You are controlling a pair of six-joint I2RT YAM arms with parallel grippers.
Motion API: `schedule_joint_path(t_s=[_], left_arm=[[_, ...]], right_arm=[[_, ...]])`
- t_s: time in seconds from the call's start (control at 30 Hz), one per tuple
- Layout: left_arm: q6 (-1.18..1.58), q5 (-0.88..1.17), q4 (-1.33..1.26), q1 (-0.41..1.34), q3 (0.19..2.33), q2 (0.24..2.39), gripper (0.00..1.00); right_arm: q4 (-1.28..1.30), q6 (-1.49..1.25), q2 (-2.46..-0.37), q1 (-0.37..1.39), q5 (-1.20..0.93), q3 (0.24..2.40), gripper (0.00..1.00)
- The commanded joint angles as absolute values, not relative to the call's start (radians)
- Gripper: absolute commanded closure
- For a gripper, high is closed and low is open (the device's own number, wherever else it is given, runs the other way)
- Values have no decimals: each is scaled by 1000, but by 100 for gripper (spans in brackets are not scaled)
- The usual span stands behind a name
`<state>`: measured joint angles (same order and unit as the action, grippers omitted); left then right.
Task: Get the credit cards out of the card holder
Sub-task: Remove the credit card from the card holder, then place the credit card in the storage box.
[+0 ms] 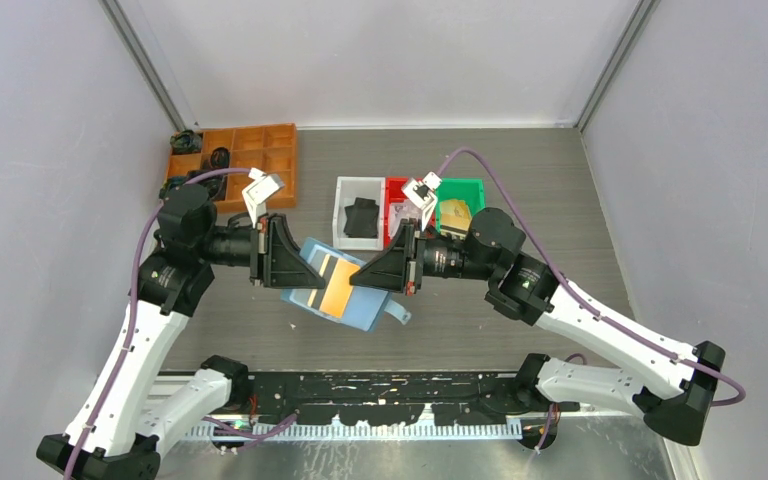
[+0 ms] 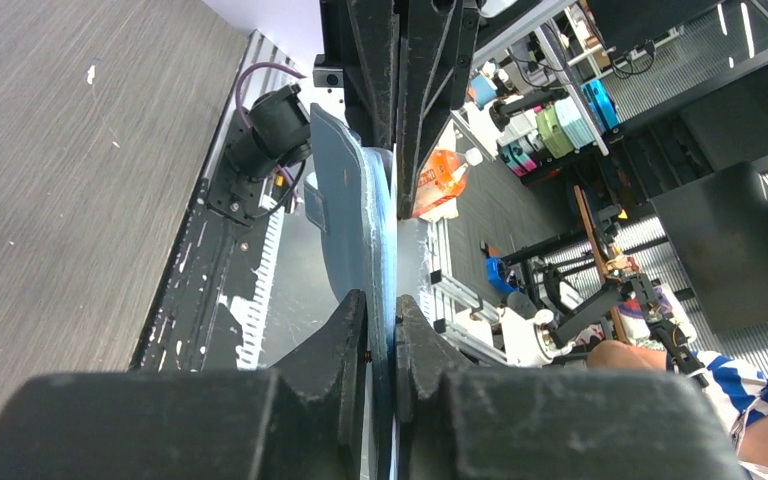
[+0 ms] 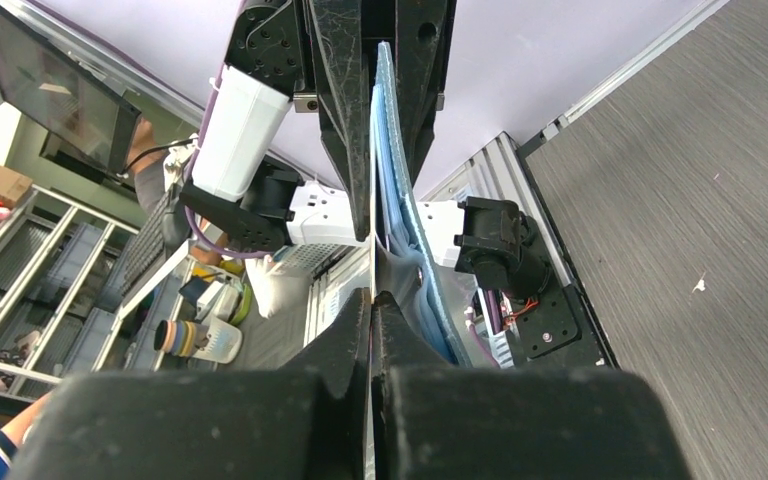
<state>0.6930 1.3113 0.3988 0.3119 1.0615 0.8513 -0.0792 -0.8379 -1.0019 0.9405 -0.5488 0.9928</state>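
The open card holder [image 1: 368, 310] hangs above the tabletop [image 1: 520, 180], on the near side of the white bin [image 1: 343, 195]. Its long axis runs left-right and its inside faces up. The left pincer [image 1: 303, 272] clamps its left edge, and the right pincer [image 1: 358, 282] is pinched tight on 1 credit card [image 1: 338, 288].

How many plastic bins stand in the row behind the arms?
3, side by side: the white bin on the left, the red bin in the middle, the green bin on the right. The red one is partly covered; none looks hidden.
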Motion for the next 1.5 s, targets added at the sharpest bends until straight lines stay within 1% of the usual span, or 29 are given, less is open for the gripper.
schedule_joint_path(t_s=[0.0,0.03,0.07,0.1,0.13,0.23,0.3,0.4,0.43,0.47,0.6,0.73,0.9,1.0,1.07,1.2,1.47], left_arm=[[702,1326,341,306,1076,840,92],[698,1315,342,306,1075,839,96],[694,1303,343,305,1075,837,99],[691,1293,342,306,1073,836,100],[690,1285,340,305,1072,835,100],[693,1260,333,305,1072,838,100],[696,1249,331,306,1079,840,100],[698,1246,334,306,1083,841,100],[698,1244,335,306,1084,840,100],[697,1244,334,306,1085,838,100],[695,1242,333,300,1089,840,100],[690,1250,333,291,1099,844,100],[683,1257,334,284,1112,853,100],[677,1261,333,281,1119,857,100],[662,1266,340,279,1128,858,100],[624,1288,360,279,1155,862,100],[548,1342,391,279,1187,852,100]], right_arm=[[-92,-803,-978,934,-558,1010,99],[-90,-805,-973,934,-548,999,99],[-98,-810,-971,934,-531,988,95],[-122,-829,-974,934,-522,973,91],[-161,-857,-981,934,-518,953,87],[-302,-962,-1031,934,-515,912,72],[-371,-1011,-1058,934,-507,900,65],[-469,-1049,-1073,934,-492,881,61],[-482,-1053,-1076,934,-493,882,61],[-489,-1054,-1079,934,-498,884,63],[-483,-1046,-1058,933,-528,877,88],[-308,-949,-969,925,-529,867,99],[-43,-822,-826,869,-516,876,99],[204,-715,-773,815,-513,938,99],[374,-628,-770,770,-463,1000,99],[581,-515,-843,681,-318,1105,99],[707,-387,-1100,516,-110,1237,99]])
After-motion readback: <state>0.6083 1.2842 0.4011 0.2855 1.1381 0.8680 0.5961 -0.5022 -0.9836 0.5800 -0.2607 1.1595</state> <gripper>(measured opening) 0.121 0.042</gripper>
